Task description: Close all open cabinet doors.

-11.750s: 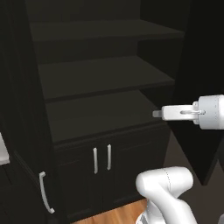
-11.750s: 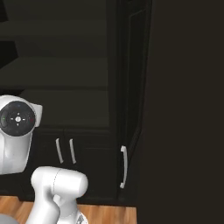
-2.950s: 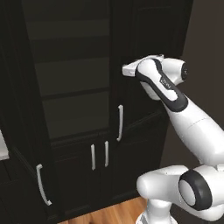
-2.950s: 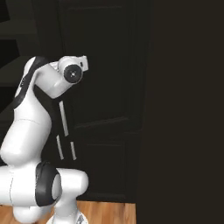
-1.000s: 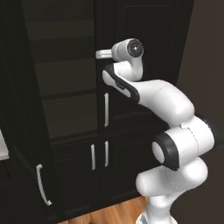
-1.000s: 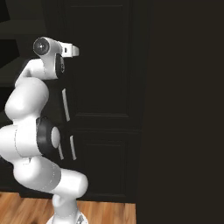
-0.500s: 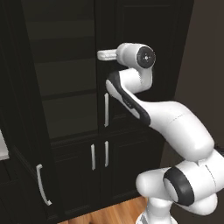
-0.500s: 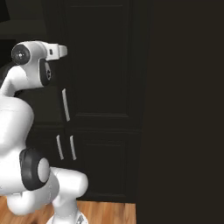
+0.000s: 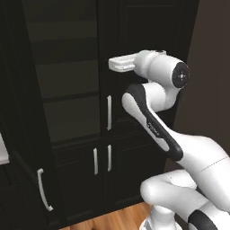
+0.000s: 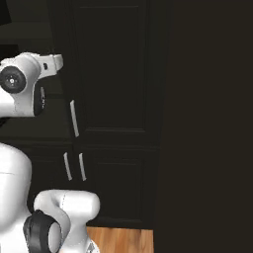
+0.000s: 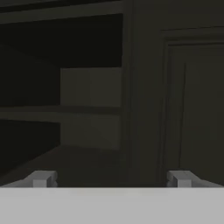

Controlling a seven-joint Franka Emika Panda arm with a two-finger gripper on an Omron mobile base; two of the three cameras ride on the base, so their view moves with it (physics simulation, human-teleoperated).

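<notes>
Beside the fingers (image 11: pixel 109 178), a matte black recessed-panel cabinet door (image 11: pixel 192 100).

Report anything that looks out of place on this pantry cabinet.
The tall left door hangs open toward the camera, leaving the shelves exposed. The right tall door sits shut beside the gripper. Nothing looks damaged or spilled.

The tall matte black right cabinet door (image 9: pixel 148 67) with a slim vertical silver handle (image 9: pixel 109 112) stands shut. The tall black left door (image 9: pixel 27 148) stands swung open, exposing dark shelves. Two short black lower doors (image 9: pixel 101 177) are shut.
</notes>
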